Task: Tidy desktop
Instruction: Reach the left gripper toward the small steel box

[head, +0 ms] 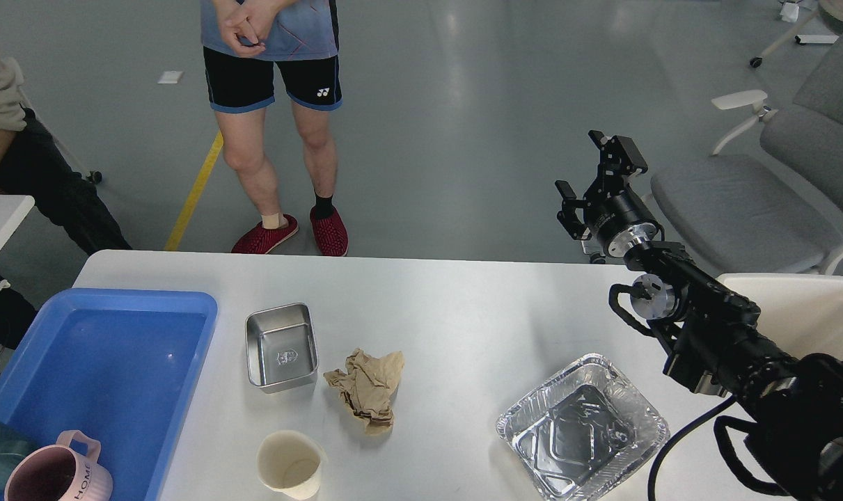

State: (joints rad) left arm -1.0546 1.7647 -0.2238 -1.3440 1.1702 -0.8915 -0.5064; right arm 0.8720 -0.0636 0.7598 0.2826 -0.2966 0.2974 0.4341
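White desktop (pixel 463 306) below parted right jaws

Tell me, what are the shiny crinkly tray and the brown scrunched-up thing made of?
The crinkly tray looks like thin aluminium foil: bright silver with a wrinkled rim and creased walls. The brown scrunched-up thing looks like matte kraft paper, maybe a napkin or bag, judging by its dull tan folds.

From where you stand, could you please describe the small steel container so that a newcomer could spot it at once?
On the desktop, look just right of the blue tray. The steel container is an empty rectangular tin beside crumpled brown paper. Unlike the crinkled foil tray, it is smooth-walled.
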